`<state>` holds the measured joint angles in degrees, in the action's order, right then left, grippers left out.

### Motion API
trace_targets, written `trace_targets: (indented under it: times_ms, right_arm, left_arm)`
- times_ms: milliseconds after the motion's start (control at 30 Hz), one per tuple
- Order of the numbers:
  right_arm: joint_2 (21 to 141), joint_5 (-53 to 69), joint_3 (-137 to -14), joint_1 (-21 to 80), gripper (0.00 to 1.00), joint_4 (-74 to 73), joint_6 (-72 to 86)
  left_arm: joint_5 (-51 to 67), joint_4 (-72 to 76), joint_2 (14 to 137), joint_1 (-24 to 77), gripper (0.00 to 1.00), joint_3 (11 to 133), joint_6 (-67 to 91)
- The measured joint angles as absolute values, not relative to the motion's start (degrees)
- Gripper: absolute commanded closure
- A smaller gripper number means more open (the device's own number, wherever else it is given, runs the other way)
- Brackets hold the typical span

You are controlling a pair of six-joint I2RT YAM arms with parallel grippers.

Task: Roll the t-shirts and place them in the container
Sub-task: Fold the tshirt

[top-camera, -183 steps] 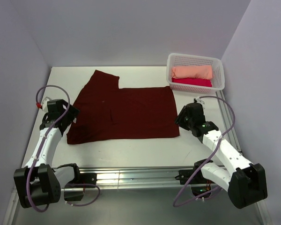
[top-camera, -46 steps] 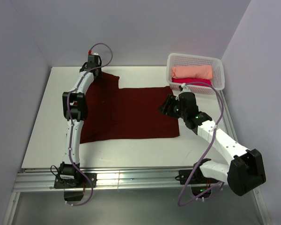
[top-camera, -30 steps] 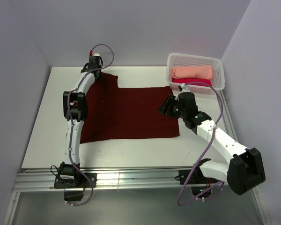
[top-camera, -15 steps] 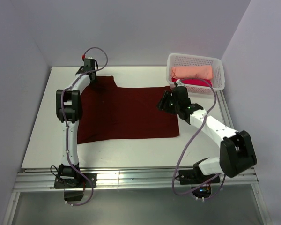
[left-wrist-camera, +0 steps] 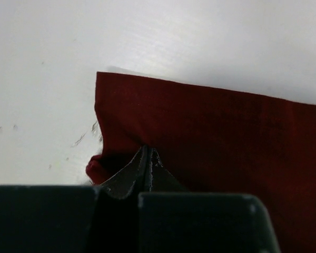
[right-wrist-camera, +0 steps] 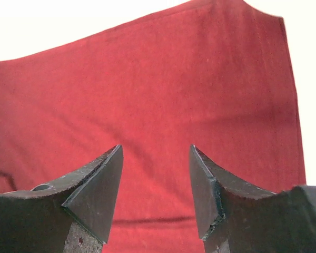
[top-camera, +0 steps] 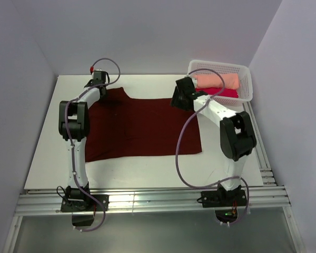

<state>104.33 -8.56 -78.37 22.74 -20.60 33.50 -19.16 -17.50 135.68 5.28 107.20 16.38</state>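
A dark maroon t-shirt lies spread flat on the white table. My left gripper sits at its far left corner, shut on the cloth. In the left wrist view the closed fingertips pinch the maroon t-shirt, which bunches up beside them. My right gripper hovers over the shirt's far right corner, open. Between its two fingers, the right wrist view shows only flat red cloth, with my right gripper holding nothing. A peach t-shirt and a crimson t-shirt lie folded in the basket.
A white plastic basket stands at the far right corner, just behind the right arm. Grey walls close in the table on three sides. Bare white table lies in front of the shirt, and a metal rail runs along the near edge.
My left gripper has slid left along the far edge, dragging the sleeve corner with it. My right arm has swung from the shirt's right side up to its far right corner.
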Motion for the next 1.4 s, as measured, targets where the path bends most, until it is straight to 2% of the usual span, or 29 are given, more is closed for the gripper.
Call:
trace_targets:
  times_ms: [400, 733, 1233, 1400]
  right_arm:
    - [122.5, -7.9, -99.2, 21.2, 0.41, -28.3, 31.8]
    - [125.1, -5.6, -101.8, 15.7, 0.33, -31.4, 32.1]
    - [140.7, -5.5, -125.6, 17.2, 0.33, -35.6, 31.8]
    - [143.3, -6.0, -129.1, 17.0, 0.34, -36.8, 31.8]
  left_arm:
    - [-23.3, -14.9, 131.4, 4.9, 1.0, 99.5, 14.3]
    - [-26.4, -15.1, 130.1, 2.7, 1.0, 98.0, 14.7]
    - [-29.9, -14.7, 130.1, 2.0, 1.0, 96.6, 14.7]
    - [-30.0, -14.4, 130.1, 2.0, 1.0, 96.6, 14.7]
